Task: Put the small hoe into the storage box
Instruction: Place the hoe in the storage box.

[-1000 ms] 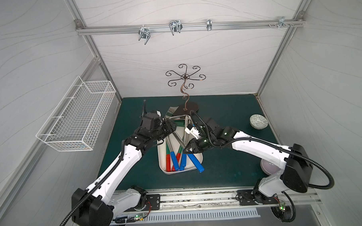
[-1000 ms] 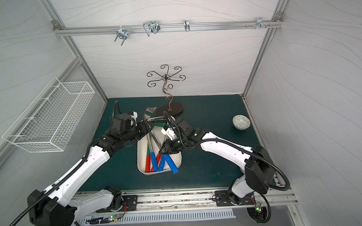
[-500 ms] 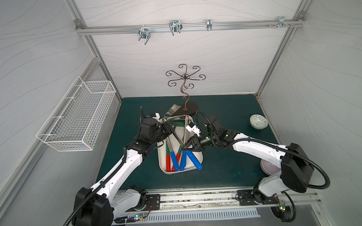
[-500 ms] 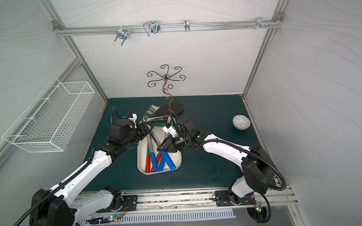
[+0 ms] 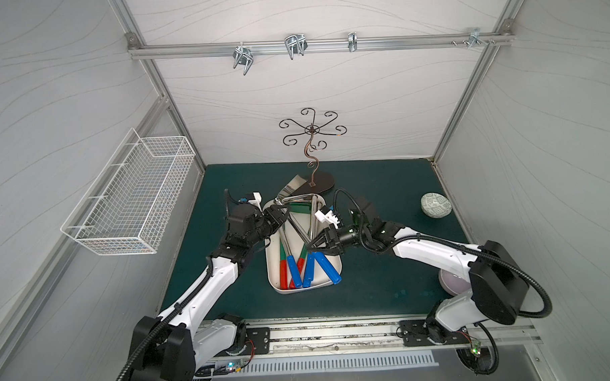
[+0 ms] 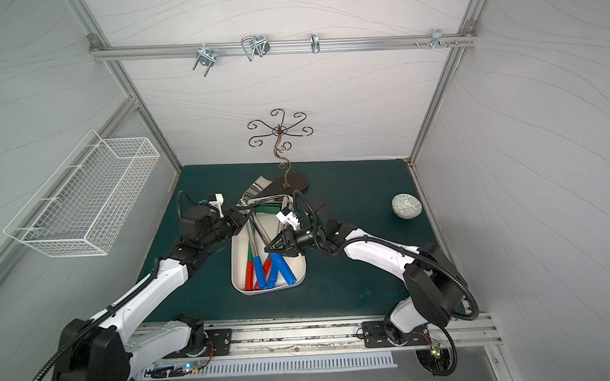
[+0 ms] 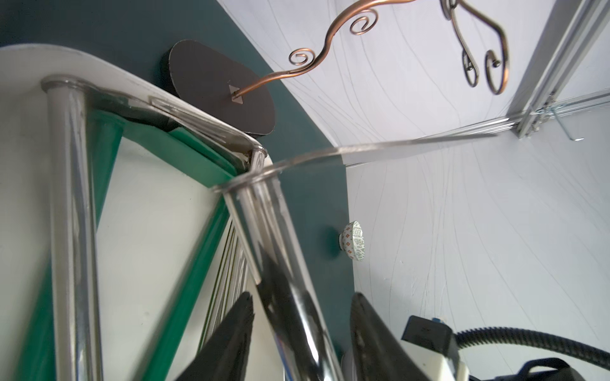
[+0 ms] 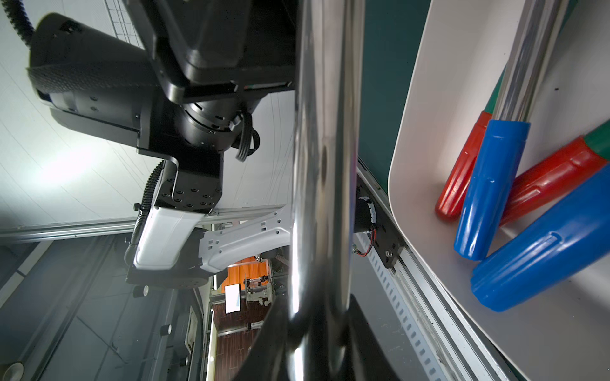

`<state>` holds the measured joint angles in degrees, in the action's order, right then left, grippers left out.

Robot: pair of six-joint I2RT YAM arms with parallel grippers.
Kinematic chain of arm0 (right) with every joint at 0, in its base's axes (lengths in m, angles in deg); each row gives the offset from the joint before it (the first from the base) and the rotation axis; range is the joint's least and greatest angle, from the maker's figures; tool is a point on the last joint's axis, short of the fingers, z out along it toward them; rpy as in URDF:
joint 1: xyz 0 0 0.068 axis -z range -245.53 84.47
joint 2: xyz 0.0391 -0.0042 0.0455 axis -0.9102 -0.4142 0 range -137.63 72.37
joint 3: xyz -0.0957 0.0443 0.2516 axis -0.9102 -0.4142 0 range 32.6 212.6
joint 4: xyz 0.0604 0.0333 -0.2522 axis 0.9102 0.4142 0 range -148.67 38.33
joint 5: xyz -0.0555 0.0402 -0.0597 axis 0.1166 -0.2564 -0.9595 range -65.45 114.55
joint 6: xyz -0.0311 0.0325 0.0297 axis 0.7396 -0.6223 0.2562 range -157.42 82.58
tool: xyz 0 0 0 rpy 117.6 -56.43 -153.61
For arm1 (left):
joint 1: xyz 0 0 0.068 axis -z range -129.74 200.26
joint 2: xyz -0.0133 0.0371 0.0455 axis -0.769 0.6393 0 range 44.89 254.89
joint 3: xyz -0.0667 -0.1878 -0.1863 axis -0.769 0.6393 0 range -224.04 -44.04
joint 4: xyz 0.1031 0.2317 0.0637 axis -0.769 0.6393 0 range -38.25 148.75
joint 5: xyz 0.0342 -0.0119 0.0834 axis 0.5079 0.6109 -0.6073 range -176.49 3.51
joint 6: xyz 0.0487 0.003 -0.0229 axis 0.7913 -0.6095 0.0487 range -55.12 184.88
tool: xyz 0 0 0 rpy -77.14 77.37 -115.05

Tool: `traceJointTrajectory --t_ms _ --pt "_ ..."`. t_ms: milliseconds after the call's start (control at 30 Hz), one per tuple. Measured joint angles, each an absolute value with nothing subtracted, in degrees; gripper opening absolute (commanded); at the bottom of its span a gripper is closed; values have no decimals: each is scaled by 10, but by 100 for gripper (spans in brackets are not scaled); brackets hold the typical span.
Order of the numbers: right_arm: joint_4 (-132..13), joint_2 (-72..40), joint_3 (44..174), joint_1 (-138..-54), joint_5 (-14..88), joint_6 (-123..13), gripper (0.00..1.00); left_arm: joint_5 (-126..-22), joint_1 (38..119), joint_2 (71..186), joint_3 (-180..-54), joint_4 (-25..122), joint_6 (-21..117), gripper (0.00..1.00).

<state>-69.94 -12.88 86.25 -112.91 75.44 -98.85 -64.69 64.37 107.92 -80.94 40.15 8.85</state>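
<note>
You look into a booth of white panelled walls (image 5: 293, 104) on an aluminium frame. A rail (image 5: 309, 44) of metal hooks runs across the back, and a dark green desk (image 5: 394, 184) lies below.

On your left a white wire basket (image 5: 129, 201) hangs on the side wall. The left arm (image 5: 212, 278) reaches to the back left corner of the storage box (image 5: 273, 269), a shallow cream tray with rounded corners lying lengthwise mid-desk. The left jaws stand partly open astride a chrome shaft. In the left wrist view the black fingers (image 7: 231, 330) flank it, with a gap showing on one side.

That shaft belongs to the small hoe (image 5: 329, 267), which runs slantwise across the box. It is chrome along its length, with a blue grip by the right-hand rim and a shiny flat blade (image 5: 291, 186) poking past the back rim. You cannot tell whether the grip rests on the box.

Beside it in the box lie other hoes (image 5: 294, 270) with red and blue grips and chrome or green shafts. Behind the box stands a copper scroll stand (image 5: 311, 156) on a dark oval base.

The right arm (image 5: 431, 249) comes in from the right. The right jaws are clamped tight on the hoe's shaft just above the blue grip. Further right, a small patterned bowl (image 5: 436, 205) sits near the wall, well apart from the box.
</note>
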Motion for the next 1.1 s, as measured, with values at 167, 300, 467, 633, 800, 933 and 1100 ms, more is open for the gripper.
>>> traceJointTrajectory --t_ms 167,300,467,633,800,933,1100 --pt "-750 -135 855 -1128 764 -1017 0 -624 637 1088 -809 357 72 53" --pt "-779 -145 852 -1128 768 -1036 0 -604 637 1122 -807 316 56 53" --pt "-794 -146 850 -1128 776 -1051 0 -594 637 1136 -786 280 36 49" --pt "-834 -156 845 -1128 784 -1070 0 -585 637 1142 -783 241 15 42" --pt "-872 -165 838 -1128 790 -1093 0 -582 630 1144 -755 180 -29 28" --pt "-897 -183 828 -1129 794 -1090 0 -573 630 1151 -754 167 -73 10" --pt "-905 -188 828 -1128 797 -1094 19 -571 629 1150 -758 182 -78 0"
